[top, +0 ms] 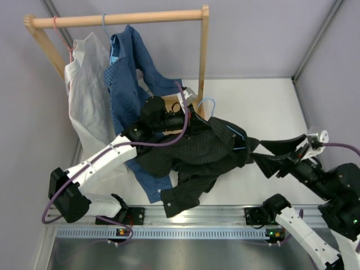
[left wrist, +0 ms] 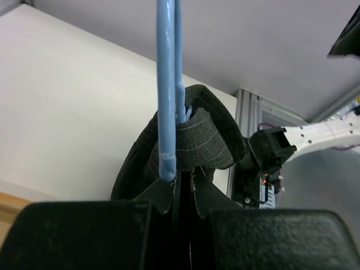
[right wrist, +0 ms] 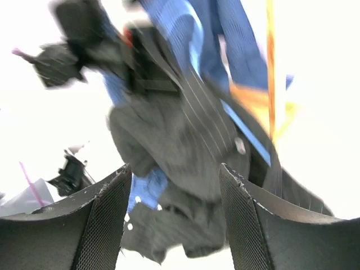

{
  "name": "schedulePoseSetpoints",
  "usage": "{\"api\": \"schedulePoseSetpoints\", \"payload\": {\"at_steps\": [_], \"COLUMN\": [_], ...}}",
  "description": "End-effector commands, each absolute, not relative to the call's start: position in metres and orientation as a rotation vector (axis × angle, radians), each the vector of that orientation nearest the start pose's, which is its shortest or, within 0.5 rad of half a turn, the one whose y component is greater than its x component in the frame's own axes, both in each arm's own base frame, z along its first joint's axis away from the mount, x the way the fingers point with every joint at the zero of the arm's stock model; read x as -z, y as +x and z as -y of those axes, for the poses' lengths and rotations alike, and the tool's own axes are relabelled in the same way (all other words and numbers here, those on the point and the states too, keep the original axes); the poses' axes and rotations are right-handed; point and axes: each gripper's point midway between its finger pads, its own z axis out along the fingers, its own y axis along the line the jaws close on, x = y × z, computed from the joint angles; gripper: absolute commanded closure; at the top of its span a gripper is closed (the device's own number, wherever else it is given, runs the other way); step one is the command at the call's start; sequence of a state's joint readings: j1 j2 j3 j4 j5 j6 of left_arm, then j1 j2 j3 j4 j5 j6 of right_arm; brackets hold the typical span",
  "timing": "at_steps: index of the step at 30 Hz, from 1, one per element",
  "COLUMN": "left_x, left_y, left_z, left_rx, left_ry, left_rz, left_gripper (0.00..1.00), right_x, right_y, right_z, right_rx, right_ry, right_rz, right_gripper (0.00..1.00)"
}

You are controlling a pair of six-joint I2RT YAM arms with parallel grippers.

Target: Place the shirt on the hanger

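Item: black pinstriped button-up shirt [top: 197,149], bunched over thin light-blue wire hanger [left wrist: 167,84], held above white surface [top: 264,107].
Handling: likely soft, light, floppy; take at shoulder.
Left fingers [left wrist: 270,236]: clamped on shirt cloth near collar.
Right fingers [right wrist: 95,219]: wide, empty.

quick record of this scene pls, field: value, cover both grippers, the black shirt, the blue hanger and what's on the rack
hanger: light-blue wire, not hung up
shirt: black pinstriped, collar wrapped round the hanger, rest hanging in folds above the table
left gripper: shut on the shirt
right gripper: open, nothing between its fingers, shirt ahead of it
rack: wooden, pale grey shirt and blue patterned shirt hang on it
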State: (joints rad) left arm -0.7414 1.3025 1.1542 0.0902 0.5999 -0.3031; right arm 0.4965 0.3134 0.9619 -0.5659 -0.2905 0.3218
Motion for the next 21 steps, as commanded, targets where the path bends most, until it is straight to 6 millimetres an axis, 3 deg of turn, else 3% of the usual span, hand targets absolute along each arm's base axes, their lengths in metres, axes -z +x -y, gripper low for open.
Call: {"api": "schedulePoseSetpoints", "payload": {"at_steps": [1, 2, 4, 5, 9, 11, 14, 15, 16, 18, 19, 21], "left_x": [-0.372, -0.371, -0.372, -0.374, -0.369, -0.368, -0.368, -0.367, -0.367, -0.370, -0.367, -0.370], "left_y": [0.202, 0.194, 0.167, 0.160, 0.131, 0.125, 0.119, 0.118, 0.117, 0.118, 0.118, 0.122], "left_z": [0.369, 0.373, 0.379, 0.380, 0.384, 0.384, 0.385, 0.385, 0.385, 0.385, 0.385, 0.386], "left_rx": [1.355, 1.375, 1.450, 1.466, 1.556, 1.577, 1.583, 1.586, 1.589, 1.584, 1.581, 1.569], "left_ry": [1.036, 1.079, 1.186, 1.216, 1.352, 1.376, 1.391, 1.393, 1.395, 1.400, 1.405, 1.397], "left_rz": [-1.313, -1.289, -1.229, -1.210, -1.159, -1.149, -1.144, -1.144, -1.145, -1.148, -1.171, -1.186], "left_gripper": [1.00, 1.00, 1.00, 1.00, 1.00, 1.00, 1.00, 1.00, 1.00, 1.00, 1.00, 1.00], "right_x": [-0.371, -0.383, -0.385, -0.399, -0.429, -0.434, -0.424, -0.426, -0.424, -0.425, -0.424, -0.424], "right_y": [0.114, 0.116, 0.129, 0.131, 0.115, 0.121, 0.129, 0.129, 0.129, 0.128, 0.127, 0.124], "right_z": [-0.148, -0.152, -0.167, -0.174, -0.208, -0.220, -0.232, -0.234, -0.236, -0.238, -0.239, -0.239], "right_rx": [-0.872, -0.879, -0.905, -0.932, -1.144, -1.198, -1.253, -1.265, -1.284, -1.310, -1.319, -1.325], "right_ry": [-0.522, -0.545, -0.600, -0.628, -0.821, -0.857, -0.891, -0.908, -0.912, -0.916, -0.921, -0.929], "right_rz": [-1.601, -1.584, -1.614, -1.565, -1.393, -1.375, -1.398, -1.371, -1.372, -1.342, -1.331, -1.295], "right_gripper": [0.38, 0.37, 0.37, 0.37, 0.36, 0.36, 0.37, 0.43, 0.70, 0.93, 1.00, 1.00]}}
